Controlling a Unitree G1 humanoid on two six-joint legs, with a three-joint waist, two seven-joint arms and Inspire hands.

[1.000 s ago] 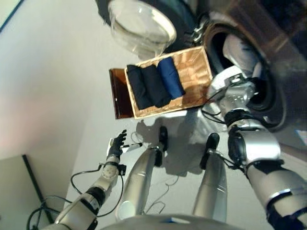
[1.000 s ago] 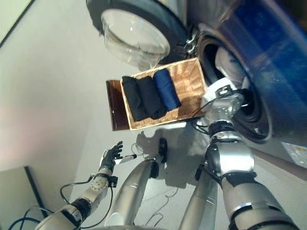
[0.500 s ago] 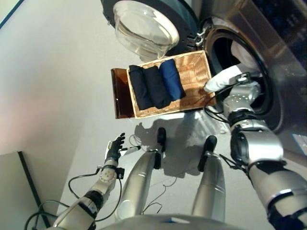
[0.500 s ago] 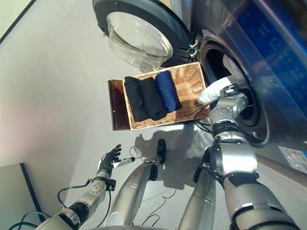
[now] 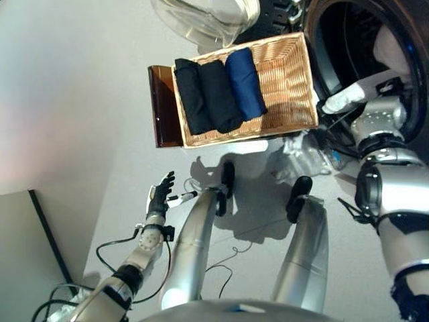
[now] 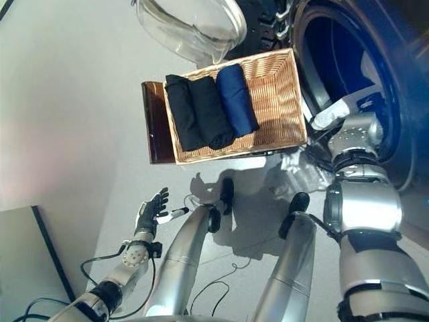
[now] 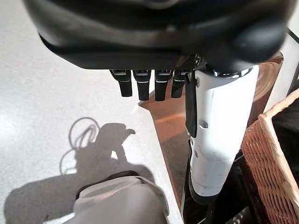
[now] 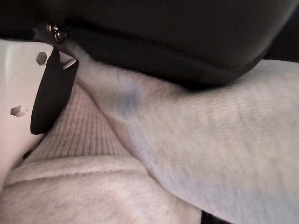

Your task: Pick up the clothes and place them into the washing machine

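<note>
Lying against the right hand [image 8: 154, 32] is a pale garment [image 8: 196, 149], with that hand reaching into the washing machine's drum [image 5: 348, 54]; whether its fingers are curled on the cloth cannot be told. Three rolled dark clothes [image 5: 218, 94] sit side by side in the wicker basket [image 5: 285, 124] on a brown stand just beside the machine. The left hand [image 5: 159, 198] hangs low over the floor [image 5: 67, 100], fingers straight and spread.
</note>
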